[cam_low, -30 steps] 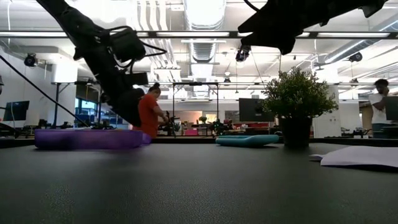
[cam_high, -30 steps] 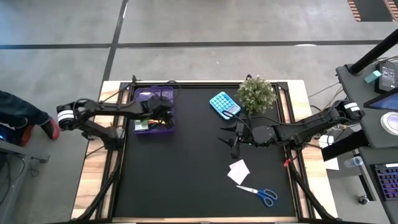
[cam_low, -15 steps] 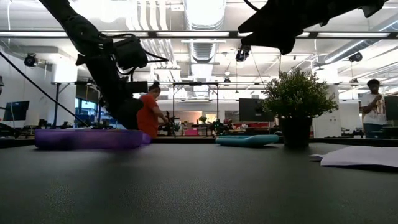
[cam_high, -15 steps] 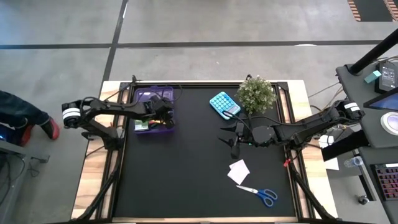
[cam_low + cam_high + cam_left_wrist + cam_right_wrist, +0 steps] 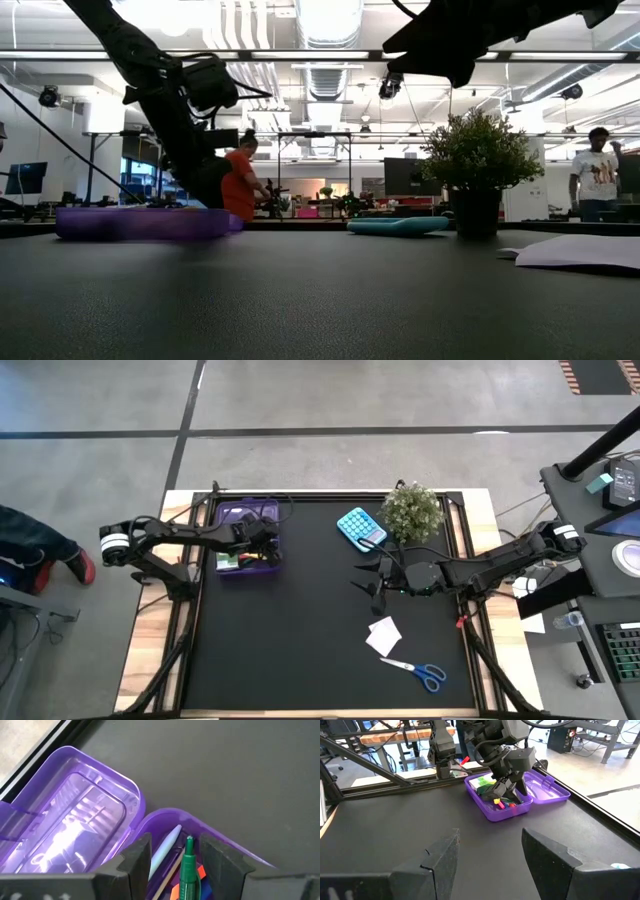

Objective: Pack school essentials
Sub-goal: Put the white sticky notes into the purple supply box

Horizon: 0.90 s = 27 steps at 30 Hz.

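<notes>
Case [image 5: 247, 540] at the table's [image 5: 300, 650] far left, lid [image 5: 250, 513] lying flat behind the tray. Pens [image 5: 188, 867] and a pack [image 5: 481, 783] inside, left gripper [image 5: 268, 545] over the tray's right end. Calculator [image 5: 360, 527] near the far edge, slightly right of centre, plant [image 5: 412, 510] just right of it. Right gripper [image 5: 371, 577] in front of the calculator. Paper square [image 5: 384, 635] nearer still, scissors [image 5: 418, 671] in front of the paper.
</notes>
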Motion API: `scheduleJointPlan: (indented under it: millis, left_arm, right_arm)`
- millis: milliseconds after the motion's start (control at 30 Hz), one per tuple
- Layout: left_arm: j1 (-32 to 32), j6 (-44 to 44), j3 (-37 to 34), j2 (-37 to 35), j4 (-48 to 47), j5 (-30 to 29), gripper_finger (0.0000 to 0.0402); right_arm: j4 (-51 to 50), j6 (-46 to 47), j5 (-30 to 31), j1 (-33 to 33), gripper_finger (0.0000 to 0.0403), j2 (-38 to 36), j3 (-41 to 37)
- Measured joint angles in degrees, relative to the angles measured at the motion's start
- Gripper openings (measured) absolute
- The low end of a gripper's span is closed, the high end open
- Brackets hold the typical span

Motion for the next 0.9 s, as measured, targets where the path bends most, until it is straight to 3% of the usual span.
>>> scheduleJointPlan:
  millis: [300,533,733,900]
  left_arm:
    - [-0.2,0.0,0.1,-0.2,-0.1,0.0,0.0151]
    - [-3.3,0.0,3.2,-7.4,0.7,0.1,0.0151]
    - [-14.5,0.0,2.4,-14.1,17.4,0.1,0.0151]
    - [-26.4,4.6,-0.1,-13.0,38.1,0.0,0.0151]
  right_arm:
    - [0.0,0.0,0.0,0.0,0.0206,0.0,0.0]
    - [-0.1,0.0,0.0,0.0,0.0206,0.0,0.0]
    - [0.0,-0.7,0.0,0.0,0.0206,0.0,0.0]
    - [0.0,-0.6,0.0,0.0,0.0206,0.0,0.0]
